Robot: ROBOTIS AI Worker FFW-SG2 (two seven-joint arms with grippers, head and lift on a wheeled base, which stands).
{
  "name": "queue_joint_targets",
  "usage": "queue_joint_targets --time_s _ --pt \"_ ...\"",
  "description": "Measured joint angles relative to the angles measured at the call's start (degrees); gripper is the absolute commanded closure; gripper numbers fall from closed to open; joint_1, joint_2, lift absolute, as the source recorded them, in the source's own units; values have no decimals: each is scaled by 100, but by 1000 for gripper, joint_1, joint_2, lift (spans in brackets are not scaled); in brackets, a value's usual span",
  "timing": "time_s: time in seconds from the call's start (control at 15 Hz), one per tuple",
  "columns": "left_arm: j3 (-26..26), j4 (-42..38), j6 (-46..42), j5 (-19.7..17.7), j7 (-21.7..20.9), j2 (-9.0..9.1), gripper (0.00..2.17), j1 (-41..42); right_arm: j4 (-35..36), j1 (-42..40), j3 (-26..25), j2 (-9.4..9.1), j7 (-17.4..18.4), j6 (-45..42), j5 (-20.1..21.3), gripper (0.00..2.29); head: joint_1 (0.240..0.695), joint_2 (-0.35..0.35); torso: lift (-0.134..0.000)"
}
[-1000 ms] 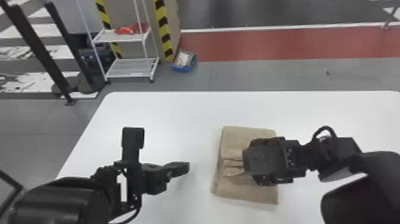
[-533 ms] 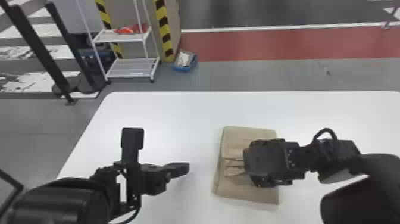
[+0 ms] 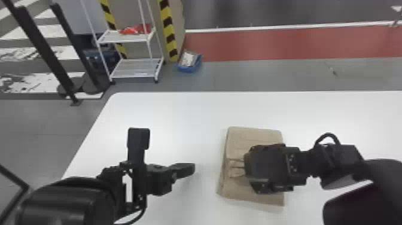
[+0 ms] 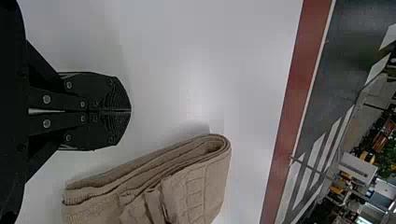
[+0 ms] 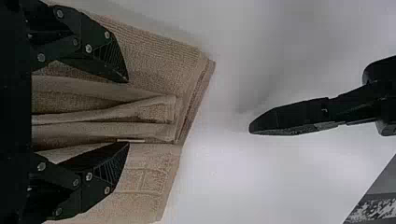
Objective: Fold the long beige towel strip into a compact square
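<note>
From here, the towel point(image 3: 254, 137) lies right of centre in the head view, layered on the white table point(image 3: 185, 119). Over it, the right gripper point(image 5: 128, 112) is spread astride raised folds, probably to gather them; the left gripper point(image 4: 130, 110), pinched together empty at lower left, leaves it room.

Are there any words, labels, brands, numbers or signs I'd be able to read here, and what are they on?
None I can read.
Towel: no print visible.
Yellow-and-black stripes: no letters I can make out.
White item in the blue tray: too small to tell.
</note>
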State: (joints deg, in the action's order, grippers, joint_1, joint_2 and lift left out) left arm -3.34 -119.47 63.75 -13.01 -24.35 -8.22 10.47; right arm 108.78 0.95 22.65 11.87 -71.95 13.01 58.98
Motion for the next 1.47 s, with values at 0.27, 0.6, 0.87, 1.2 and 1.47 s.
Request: queue_joint_targets --time_s 0.27,0.6,0.87,1.2,1.47 --pt "-18 -6 0 0 -35 -4 1922 10 -167 23 36 -52 101 -20 153 491 695 143 -124" --pt "-9 0 -7 0 -34 -4 1922 9 -253 82 18 -53 324 -22 311 491 695 130 -124" --pt "-12 -4 2 0 -50 -4 1922 8 -382 163 -32 -76 501 -20 321 491 695 123 -124" --pt "-12 13 -5 0 -61 -4 1922 -3 -359 177 -90 -96 492 -78 207 491 695 123 -124" --pt "-24 30 0 0 -69 -4 1922 -46 -254 127 -72 -97 489 -281 176 491 695 137 -124"
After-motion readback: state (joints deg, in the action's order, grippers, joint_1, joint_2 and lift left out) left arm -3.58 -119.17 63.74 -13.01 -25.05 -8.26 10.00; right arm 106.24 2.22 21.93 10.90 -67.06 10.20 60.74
